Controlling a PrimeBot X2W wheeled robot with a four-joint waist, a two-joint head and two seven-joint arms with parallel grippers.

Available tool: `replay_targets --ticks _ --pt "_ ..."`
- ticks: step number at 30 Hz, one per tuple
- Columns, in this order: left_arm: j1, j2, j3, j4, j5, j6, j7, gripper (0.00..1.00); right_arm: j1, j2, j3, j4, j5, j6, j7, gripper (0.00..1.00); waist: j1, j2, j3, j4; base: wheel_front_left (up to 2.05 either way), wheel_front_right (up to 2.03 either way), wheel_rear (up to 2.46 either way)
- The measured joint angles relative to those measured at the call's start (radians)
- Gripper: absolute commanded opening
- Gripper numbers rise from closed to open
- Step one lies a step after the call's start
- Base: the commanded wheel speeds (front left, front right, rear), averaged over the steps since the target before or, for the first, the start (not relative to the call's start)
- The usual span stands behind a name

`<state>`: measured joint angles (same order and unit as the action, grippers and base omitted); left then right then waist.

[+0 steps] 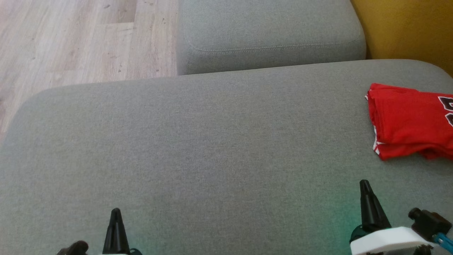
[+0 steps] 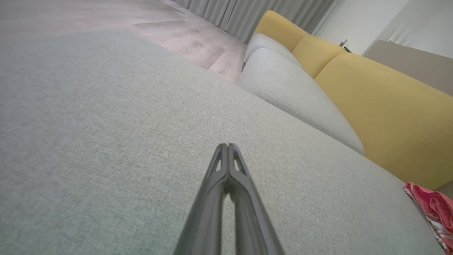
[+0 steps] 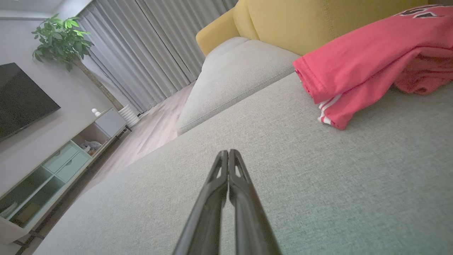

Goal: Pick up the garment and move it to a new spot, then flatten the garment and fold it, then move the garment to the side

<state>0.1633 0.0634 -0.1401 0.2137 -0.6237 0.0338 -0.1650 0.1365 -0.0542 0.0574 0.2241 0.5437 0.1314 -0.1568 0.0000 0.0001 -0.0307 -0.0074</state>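
Note:
A red garment (image 1: 410, 120) with white trim and dark lettering lies folded at the far right of the grey sofa seat (image 1: 212, 141); it also appears in the right wrist view as a red garment (image 3: 368, 63) and at the edge of the left wrist view as a red garment (image 2: 433, 209). My left gripper (image 1: 115, 212) is at the lower left, shut and holding nothing, its tips pressed together (image 2: 227, 145). My right gripper (image 1: 364, 184) is at the lower right, below and left of the garment, shut with nothing in it (image 3: 229, 151). Neither touches the garment.
A second grey cushion (image 1: 269, 32) lies beyond the seat, with a yellow backrest (image 1: 407, 28) at the right. Wood floor (image 1: 70, 39) lies to the left. Curtains (image 3: 141, 46), a plant (image 3: 62, 39), a TV (image 3: 21, 99) and a low cabinet (image 3: 60, 163) stand beyond.

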Motion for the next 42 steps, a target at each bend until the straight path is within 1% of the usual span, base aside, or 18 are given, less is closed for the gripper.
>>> replay_targets --ticks 22,23,27,32,42 --pt "-0.046 0.005 0.038 0.014 -0.253 -0.036 0.059 0.00 -0.045 -0.005 -0.031 0.011 0.272 0.000 0.052 0.00 0.0000 0.0000 0.008 0.002 0.00 0.00 0.00" --pt "-0.049 0.005 0.040 0.015 -0.267 -0.042 0.060 0.00 -0.045 -0.005 -0.033 0.012 0.286 0.000 0.053 0.00 0.0000 0.0000 0.009 0.002 0.00 0.00 0.00" --pt "-0.062 0.005 0.046 0.015 -0.314 -0.044 0.071 0.00 -0.047 -0.005 -0.038 0.015 0.336 0.000 0.064 0.00 0.0000 0.0000 0.010 0.002 0.00 0.00 0.00" --pt "-0.073 0.005 0.056 0.021 -0.385 -0.061 0.086 0.00 -0.071 -0.006 -0.048 0.016 0.413 0.000 0.080 0.00 0.0000 0.0000 0.013 0.003 0.00 0.00 0.00" --pt "-0.101 0.005 0.077 0.026 -0.503 -0.078 0.113 0.00 -0.087 -0.007 -0.066 0.023 0.541 0.000 0.106 0.00 0.0000 0.0000 0.017 0.004 0.00 0.00 0.00"
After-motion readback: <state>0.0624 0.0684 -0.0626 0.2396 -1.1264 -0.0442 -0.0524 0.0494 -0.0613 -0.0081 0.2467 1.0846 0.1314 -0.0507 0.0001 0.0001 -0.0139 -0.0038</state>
